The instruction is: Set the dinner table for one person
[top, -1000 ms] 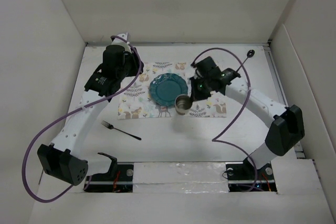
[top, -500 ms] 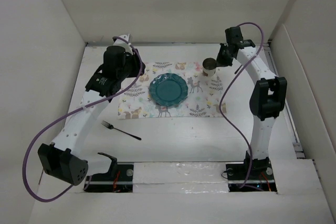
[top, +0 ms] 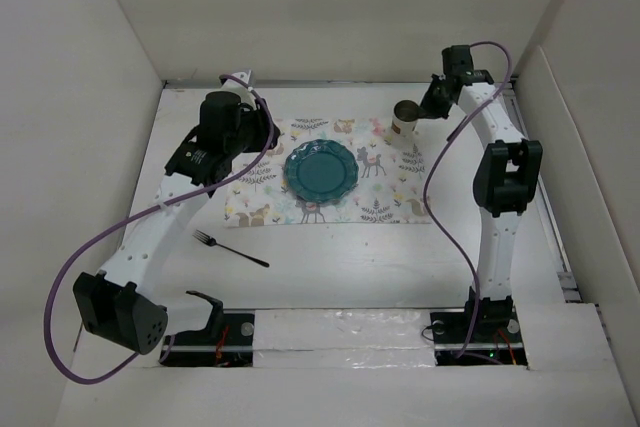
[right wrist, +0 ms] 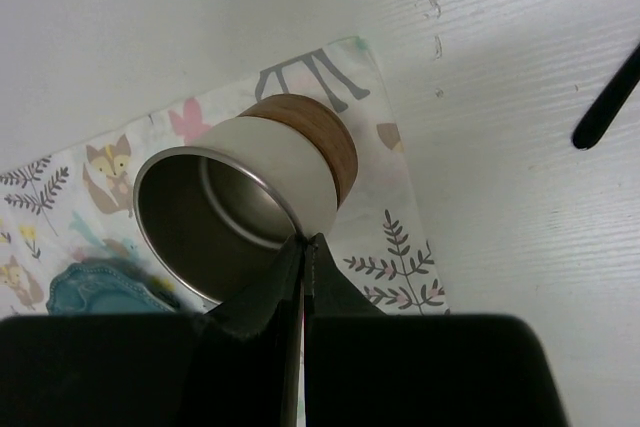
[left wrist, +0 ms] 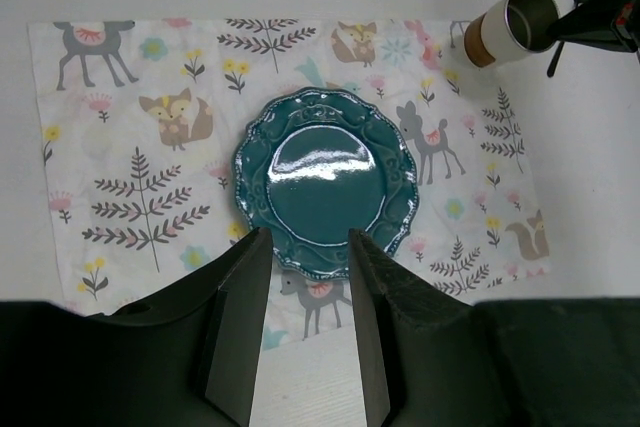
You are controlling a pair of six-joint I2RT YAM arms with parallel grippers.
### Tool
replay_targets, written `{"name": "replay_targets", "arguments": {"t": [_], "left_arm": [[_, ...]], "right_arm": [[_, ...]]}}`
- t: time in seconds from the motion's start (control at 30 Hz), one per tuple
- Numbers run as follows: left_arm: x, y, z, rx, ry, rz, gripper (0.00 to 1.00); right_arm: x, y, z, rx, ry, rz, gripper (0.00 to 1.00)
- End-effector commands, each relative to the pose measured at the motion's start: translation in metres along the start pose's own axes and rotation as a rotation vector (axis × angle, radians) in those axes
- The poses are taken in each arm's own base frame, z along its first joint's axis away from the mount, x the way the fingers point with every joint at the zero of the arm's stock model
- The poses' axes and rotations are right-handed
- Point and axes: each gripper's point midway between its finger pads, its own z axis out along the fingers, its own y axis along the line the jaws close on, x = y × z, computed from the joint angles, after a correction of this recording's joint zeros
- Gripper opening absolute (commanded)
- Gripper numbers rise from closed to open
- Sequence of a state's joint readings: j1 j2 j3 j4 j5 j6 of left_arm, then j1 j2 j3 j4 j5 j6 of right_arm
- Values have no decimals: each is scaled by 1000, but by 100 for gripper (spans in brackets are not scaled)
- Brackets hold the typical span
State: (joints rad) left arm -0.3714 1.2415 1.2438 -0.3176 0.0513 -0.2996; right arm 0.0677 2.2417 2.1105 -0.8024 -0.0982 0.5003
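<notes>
So the right fingers [right wrist: 262, 299] are pinching the rim of the tumbler [right wrist: 290, 162], pressed nearly together with just its wall caught between them. The tumbler is hanging off their tips over the far right corner of the deer-print placemat [left wrist: 130, 147]. It's looking tilted to me, and I can't tell whether its wood-banded base is touching the cloth.

Over on the other side, the left fingers [left wrist: 238, 317] are hovering spread apart with nothing between them. The teal plate [left wrist: 325, 182] is sitting just beyond their tips, in the middle of the placemat. The white table [top: 340, 267] is lying under both sets of fingers and carrying everything.

My read is that the drink-placing step is what's going on. Next the right fingers are going to need to bring the tumbler upright, ease it down until the base is sitting flat, and only then spread.

After that I'm guessing it's the fork [top: 230, 248], which is lying on bare table well behind the left fingers, off the placemat. It's thin and flat, so it's going to want a low, careful pinch.
</notes>
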Motion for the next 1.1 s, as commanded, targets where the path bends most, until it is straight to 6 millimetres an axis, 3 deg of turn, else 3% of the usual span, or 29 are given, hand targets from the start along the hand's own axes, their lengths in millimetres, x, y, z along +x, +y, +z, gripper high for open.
{"name": "replay_targets", "arguments": {"t": [0.0, 0.17, 0.23, 0.43, 0.57, 0.67, 0.73, 0.8, 0.83, 0.87, 0.9, 1.03, 1.07], "left_arm": [[-12, -8, -1, 38, -46, 5, 33], [-10, -9, 5, 45, -34, -5, 33], [-10, -10, 7, 49, -35, -14, 33], [-9, -10, 11, 48, -31, -21, 33], [-10, -10, 14, 42, -30, -23, 33], [-11, -10, 16, 38, -29, -23, 33], [-12, -10, 17, 36, -30, -23, 33], [-16, -10, 16, 34, -39, -22, 34], [-15, -9, 16, 30, -37, -22, 34], [-15, -9, 16, 28, -36, -22, 34], [-15, -8, 16, 25, -37, -22, 34], [-12, -5, 15, 11, -25, -21, 33], [-11, -5, 14, 8, -23, -19, 34]], "right_arm": [[-7, 14, -3, -59, -21, 25, 0], [-2, 7, 7, -34, -4, 30, 0], [5, 6, 14, -43, 21, 27, 8], [17, 1, 22, -36, 61, 24, 7], [1, 0, 10, -50, 18, 41, 36], [-22, 8, -10, -87, -38, 45, 49], [-40, 3, -22, -100, -88, 60, 51], [-63, -12, -34, -92, -154, 88, 49], [-71, -24, -34, -62, -183, 105, 39], [-79, -41, -32, -31, -206, 131, 15], [-83, -61, -25, 35, -224, 149, 4], [-95, -117, -1, 200, -248, 170, 0], [-93, -122, 4, 225, -237, 162, 6]]}}
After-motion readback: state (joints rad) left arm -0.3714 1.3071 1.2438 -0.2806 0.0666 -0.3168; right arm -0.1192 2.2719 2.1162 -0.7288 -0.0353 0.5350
